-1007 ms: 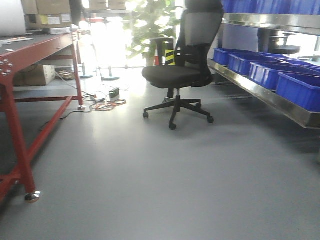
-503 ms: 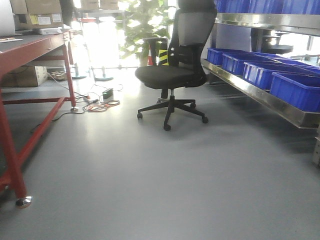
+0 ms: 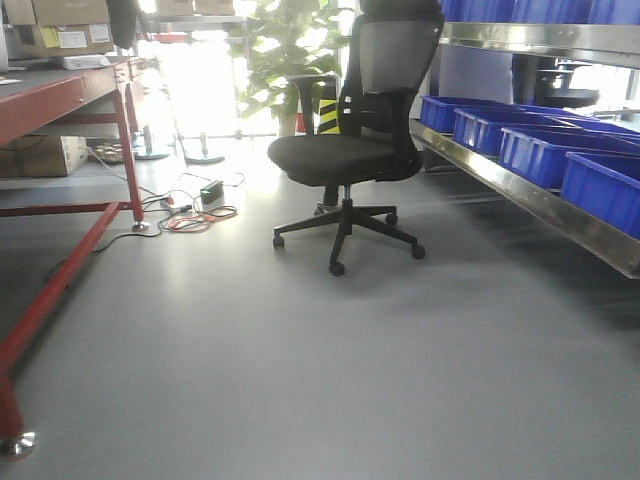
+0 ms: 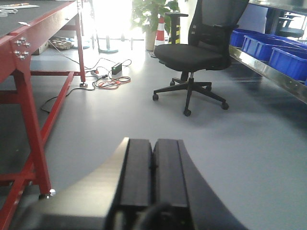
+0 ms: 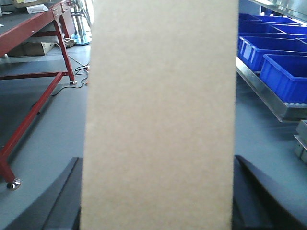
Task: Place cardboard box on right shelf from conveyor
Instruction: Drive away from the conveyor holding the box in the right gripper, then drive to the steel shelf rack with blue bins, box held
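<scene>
Two right fingers grip the box; left fingers sit pressed together, empty. Turning right, the tall box could clip the shelf lip or slip.

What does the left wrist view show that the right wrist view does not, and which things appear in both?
Only the left wrist view: the left claw, shut and empty, the office chair, loose cables. Only the right wrist view: the cardboard box, held in the right claw, filling the middle. Both: the red table at left, the blue bins on the right shelf, the grey floor.
</scene>
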### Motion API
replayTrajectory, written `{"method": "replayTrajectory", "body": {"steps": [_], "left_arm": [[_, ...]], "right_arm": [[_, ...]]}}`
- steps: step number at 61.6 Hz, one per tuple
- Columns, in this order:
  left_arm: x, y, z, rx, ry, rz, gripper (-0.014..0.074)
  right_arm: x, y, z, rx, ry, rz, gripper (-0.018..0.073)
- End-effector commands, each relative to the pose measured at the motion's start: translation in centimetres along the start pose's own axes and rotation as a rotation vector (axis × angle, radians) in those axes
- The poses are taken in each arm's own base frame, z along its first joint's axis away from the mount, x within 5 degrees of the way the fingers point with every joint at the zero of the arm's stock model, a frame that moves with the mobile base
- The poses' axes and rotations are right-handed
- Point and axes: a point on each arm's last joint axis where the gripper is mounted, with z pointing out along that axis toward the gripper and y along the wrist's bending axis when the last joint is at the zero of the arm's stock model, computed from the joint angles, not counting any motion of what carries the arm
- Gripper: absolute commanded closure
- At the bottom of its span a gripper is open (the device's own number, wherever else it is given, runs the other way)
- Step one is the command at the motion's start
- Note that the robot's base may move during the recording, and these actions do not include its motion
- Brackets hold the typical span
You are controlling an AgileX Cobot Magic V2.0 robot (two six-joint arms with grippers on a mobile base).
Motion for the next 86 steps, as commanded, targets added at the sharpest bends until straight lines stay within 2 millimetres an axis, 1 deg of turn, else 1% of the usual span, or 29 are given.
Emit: {"method": "replayTrajectory", "body": {"steps": [1, 86], "left_arm": [[-0.58, 0.02, -0.10, 0.001, -0.092, -0.005, 0.0713], [-0.59, 0.02, -0.11, 0.001, -0.094, -0.005, 0.0713]], "right_arm": [[-1.63, 0.20, -0.28, -0.007, -0.113, -0.015, 0.0323], [-1.63, 0.20, -0.28, -0.007, -0.113, -0.015, 0.0323]]}}
